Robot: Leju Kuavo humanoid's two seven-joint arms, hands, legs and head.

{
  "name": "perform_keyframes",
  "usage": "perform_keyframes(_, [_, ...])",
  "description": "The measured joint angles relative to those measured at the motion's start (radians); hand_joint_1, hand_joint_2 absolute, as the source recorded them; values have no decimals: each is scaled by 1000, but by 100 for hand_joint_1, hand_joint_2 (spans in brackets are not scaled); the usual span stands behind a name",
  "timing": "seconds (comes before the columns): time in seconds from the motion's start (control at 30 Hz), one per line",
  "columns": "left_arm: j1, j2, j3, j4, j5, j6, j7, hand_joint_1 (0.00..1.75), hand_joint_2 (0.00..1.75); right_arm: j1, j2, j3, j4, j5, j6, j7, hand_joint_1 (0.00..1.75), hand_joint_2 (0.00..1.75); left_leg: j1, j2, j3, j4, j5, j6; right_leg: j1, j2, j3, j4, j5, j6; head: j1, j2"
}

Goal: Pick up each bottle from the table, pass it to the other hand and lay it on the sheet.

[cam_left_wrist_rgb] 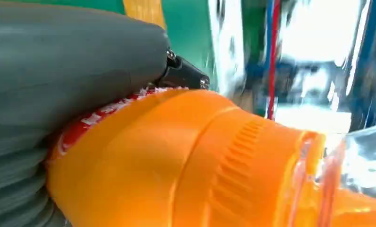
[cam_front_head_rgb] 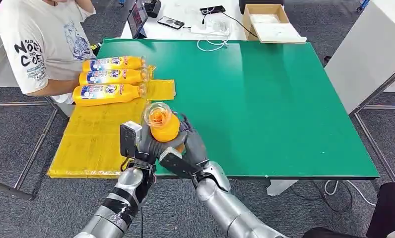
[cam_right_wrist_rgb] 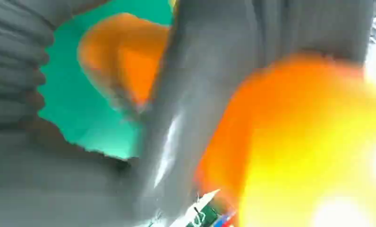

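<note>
Orange detergent bottle (cam_front_head_rgb: 164, 124) sits upright, left hand wrapped around it near the table's front edge. Left hand (cam_front_head_rgb: 145, 144) has fingers closed on its body. Looks slick and hefty, so I'd grip mid-body, not the clear cap.

Orange bottle (cam_front_head_rgb: 162, 122) upright with clear cap, three bottles (cam_front_head_rgb: 109, 78) lying on yellow sheet (cam_front_head_rgb: 94, 136)
</note>
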Motion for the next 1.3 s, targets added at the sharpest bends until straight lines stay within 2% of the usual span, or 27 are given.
perform_keyframes(0.07, [-26,5,44,-4,-20,65,-22,175,175,35,-11,-21,-86,-39,21,0,0,0,0,0,0,0,0,0,0,0,0,0,0,0,-1,0])
perform_keyframes(0.17, [-44,17,84,-9,-28,75,-28,175,175,58,-29,-40,-163,-51,33,1,0,0,0,-1,0,0,0,0,0,0,0,0,0,0,1,0])
perform_keyframes(0.4, [-48,17,111,-13,-42,100,-37,175,175,86,-39,-57,-242,-59,29,-4,0,0,0,0,0,0,0,0,0,0,0,0,0,0,0,0])
perform_keyframes(0.53, [-61,21,146,-2,-86,210,-42,175,175,123,-40,-77,-321,-83,-29,-58,0,0,0,0,0,0,0,0,0,0,0,0,0,0,0,0])
perform_keyframes(0.8, [-110,46,218,93,-185,341,-75,175,175,192,-40,-75,-494,-68,-95,-57,0,0,1,0,0,0,0,0,0,0,0,0,0,0,0,0])
perform_keyframes(0.9, [-131,60,221,139,-418,423,0,175,175,210,-40,-74,-540,-88,-139,-97,0,0,0,0,-1,0,0,0,0,0,0,0,0,0,0,0])
perform_keyframes(1.03, [-141,80,286,187,-1189,449,192,175,175,224,-41,-64,-623,-106,-211,-108,0,0,0,0,-1,0,0,0,0,0,0,0,0,0,0,0])
perform_keyframes(1.1, [-145,95,316,219,-1430,451,272,175,175,226,-43,-57,-650,-113,-218,-108,0,0,0,1,0,0,0,0,0,0,0,0,0,-1,0,0])
perform_keyframes(1.2, [-161,123,322,274,-1500,452,361,175,175,226,-48,-49,-661,-120,-218,-108,0,0,1,1,0,0,0,0,1,1,-1,0,1,-3,0,0])
perform_keyframes(1.3, [-171,143,328,310,-1513,454,377,175,175,225,-49,-43,-666,-122,-218,-108,0,0,1,1,-1,0,0,-1,1,1,-1,0,1,-3,0,0])
